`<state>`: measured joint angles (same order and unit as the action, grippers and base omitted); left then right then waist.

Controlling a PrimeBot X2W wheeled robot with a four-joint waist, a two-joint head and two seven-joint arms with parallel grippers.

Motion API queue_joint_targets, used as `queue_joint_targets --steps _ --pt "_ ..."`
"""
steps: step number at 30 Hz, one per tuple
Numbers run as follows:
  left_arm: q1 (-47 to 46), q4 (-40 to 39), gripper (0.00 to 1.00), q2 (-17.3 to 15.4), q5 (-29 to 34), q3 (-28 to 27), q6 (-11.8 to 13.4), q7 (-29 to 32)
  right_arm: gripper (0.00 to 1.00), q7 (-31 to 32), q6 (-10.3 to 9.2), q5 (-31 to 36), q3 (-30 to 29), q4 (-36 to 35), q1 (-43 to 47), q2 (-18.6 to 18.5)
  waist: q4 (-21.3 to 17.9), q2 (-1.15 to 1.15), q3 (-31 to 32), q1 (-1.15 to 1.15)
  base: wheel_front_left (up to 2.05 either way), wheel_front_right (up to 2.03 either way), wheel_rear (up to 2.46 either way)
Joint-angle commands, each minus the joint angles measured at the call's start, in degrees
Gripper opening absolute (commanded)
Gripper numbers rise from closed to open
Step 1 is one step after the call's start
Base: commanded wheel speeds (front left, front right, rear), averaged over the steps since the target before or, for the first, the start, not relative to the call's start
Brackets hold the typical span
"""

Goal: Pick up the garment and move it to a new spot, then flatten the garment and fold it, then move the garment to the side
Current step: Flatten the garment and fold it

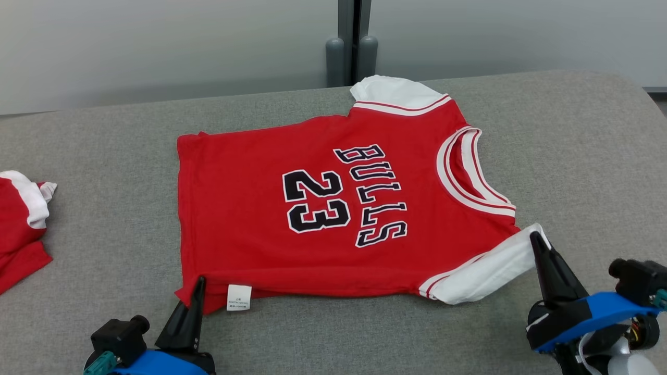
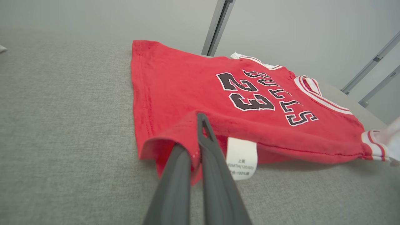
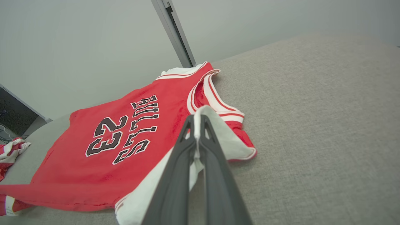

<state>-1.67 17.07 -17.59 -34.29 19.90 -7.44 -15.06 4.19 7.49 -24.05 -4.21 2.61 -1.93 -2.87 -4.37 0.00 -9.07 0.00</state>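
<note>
The garment [image 1: 323,219] is a red jersey with white sleeves and black "BULLS 23" lettering, spread nearly flat on the grey table [image 1: 573,156], neck toward the right. My left gripper [image 1: 199,284] is shut on its near left hem corner, beside the white care label [image 1: 239,298]; in the left wrist view the red hem [image 2: 175,137] is pinched and lifted between my fingers [image 2: 200,150]. My right gripper [image 1: 536,240] is shut on the near white sleeve [image 1: 490,271]; the right wrist view shows white cloth [image 3: 218,134] clamped between the fingers [image 3: 197,134].
Another red and white garment [image 1: 21,224] lies bunched at the table's left edge. A grey wall with a vertical post [image 1: 351,41] stands behind the table. Bare grey surface lies to the right of the jersey.
</note>
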Motion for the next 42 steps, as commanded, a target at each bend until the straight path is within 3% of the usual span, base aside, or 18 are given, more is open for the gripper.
queue_joint_targets --steps 1,13,23,24,25,26,33,42 --pt "-1.15 0.19 0.00 -0.24 -0.30 0.42 -0.06 -0.14 0.00 0.04 0.01 0.35 -0.06 0.90 -1.84 -0.06 0.22 0.00 -0.17 0.00 0.00 0.00 0.00" --pt "-7.58 1.15 0.00 -3.17 -1.47 4.11 -0.07 -0.15 0.00 -0.76 0.01 2.63 -0.51 20.14 -23.14 -1.18 1.77 0.00 -3.01 0.00 0.00 0.00 0.00" --pt "-16.00 4.60 0.00 -4.85 -3.34 9.11 -0.07 -0.16 0.00 -6.79 0.01 5.26 1.15 40.36 -38.16 -2.54 4.03 0.00 -7.14 0.00 0.00 0.00 0.00" --pt "-16.38 5.01 0.00 -4.86 -3.50 9.35 -0.07 -0.16 0.38 -7.50 0.01 5.27 1.51 41.57 -38.87 -2.53 4.03 0.00 -7.25 0.00 0.00 0.00 0.00" --pt "-16.74 5.38 0.45 -4.83 -3.53 9.18 -0.07 -0.16 1.00 -8.46 0.01 5.35 2.00 42.51 -39.48 -2.56 3.99 0.00 -7.32 0.00 0.00 0.00 0.00" --pt "-16.87 5.64 1.00 -4.75 -3.55 8.90 -0.07 -0.16 1.00 -9.64 0.01 5.32 2.30 43.31 -39.95 -2.76 3.92 0.00 -7.33 0.00 0.00 0.00 0.00" --pt "-13.61 6.42 1.00 -3.37 -2.24 5.81 -0.07 -0.16 1.00 -15.58 0.01 4.07 5.71 46.51 -37.32 -5.56 3.72 0.00 -5.65 0.00 0.00 0.00 0.00" --pt "-7.56 6.07 1.00 -0.57 0.15 0.40 -0.07 -0.16 1.00 -17.13 0.01 2.41 8.99 43.57 -27.52 -9.67 3.21 0.00 -3.59 0.00 0.00 0.00 0.00"
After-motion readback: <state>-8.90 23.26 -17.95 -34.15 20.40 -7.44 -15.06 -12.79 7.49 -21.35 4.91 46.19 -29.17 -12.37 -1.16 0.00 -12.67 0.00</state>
